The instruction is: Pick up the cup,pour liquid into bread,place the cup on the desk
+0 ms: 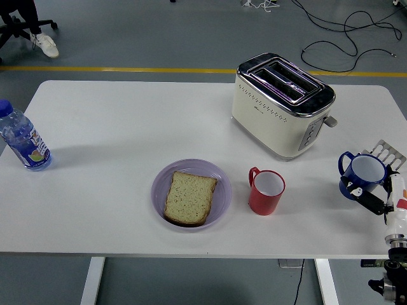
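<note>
A blue cup (pixel 357 173) with a white inside stands upright near the table's right edge, its handle pointing left. My right hand (pixel 375 185) is shut on it: the black thumb runs along its near side and a grey slotted rack shows behind it. Whether the cup's base touches the table I cannot tell. A slice of bread (pixel 189 197) lies on a purple plate (pixel 221 184) at the front middle. A red cup (pixel 266 191) stands just right of the plate. My left hand is out of view.
A cream toaster (pixel 281 105) stands at the back right, between the plate and the blue cup. A water bottle (pixel 23 140) stands at the far left edge. A person's shoe (pixel 45 45) shows on the floor at top left.
</note>
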Controlling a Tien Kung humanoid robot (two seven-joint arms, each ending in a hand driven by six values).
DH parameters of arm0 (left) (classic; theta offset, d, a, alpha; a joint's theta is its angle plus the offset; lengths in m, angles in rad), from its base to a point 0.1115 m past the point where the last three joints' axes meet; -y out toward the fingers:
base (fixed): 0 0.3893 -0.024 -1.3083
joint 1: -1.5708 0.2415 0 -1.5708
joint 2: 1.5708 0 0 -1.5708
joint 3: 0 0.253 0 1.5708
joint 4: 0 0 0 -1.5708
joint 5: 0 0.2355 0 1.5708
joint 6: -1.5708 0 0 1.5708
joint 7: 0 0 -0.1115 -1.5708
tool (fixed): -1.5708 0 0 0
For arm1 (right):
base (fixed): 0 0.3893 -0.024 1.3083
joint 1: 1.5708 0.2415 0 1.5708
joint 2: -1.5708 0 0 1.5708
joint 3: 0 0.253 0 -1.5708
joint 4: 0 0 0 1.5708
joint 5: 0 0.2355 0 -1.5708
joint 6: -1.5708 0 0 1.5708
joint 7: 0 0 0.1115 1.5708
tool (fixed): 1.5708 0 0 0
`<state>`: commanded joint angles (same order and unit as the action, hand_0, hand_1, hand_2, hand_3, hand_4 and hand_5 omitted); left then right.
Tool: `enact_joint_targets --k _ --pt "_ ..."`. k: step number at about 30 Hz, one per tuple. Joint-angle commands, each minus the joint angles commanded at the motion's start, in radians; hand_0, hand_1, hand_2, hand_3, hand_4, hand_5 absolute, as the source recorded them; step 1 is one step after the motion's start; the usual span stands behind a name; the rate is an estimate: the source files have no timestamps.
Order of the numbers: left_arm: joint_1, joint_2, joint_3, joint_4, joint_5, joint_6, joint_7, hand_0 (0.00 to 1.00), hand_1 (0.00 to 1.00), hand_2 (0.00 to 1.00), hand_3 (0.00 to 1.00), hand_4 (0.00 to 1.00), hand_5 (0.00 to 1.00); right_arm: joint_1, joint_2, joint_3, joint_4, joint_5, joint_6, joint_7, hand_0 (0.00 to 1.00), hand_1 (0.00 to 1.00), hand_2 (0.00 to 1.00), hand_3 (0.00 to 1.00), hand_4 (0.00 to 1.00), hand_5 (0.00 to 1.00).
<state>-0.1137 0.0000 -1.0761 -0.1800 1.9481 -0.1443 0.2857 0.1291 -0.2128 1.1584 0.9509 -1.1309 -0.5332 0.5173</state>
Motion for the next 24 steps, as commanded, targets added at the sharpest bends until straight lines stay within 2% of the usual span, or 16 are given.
enact_joint_targets --k 24 --pt "0.002 0.0 0.012 0.0 -0.003 -0.003 -0.004 0.653 0.687 0.705 0.589 0.294 0.895 0.032 0.04 -0.111 -0.055 0.02 0.006 0.01 0.451 0.432 0.572 0.56 0.551 0.002"
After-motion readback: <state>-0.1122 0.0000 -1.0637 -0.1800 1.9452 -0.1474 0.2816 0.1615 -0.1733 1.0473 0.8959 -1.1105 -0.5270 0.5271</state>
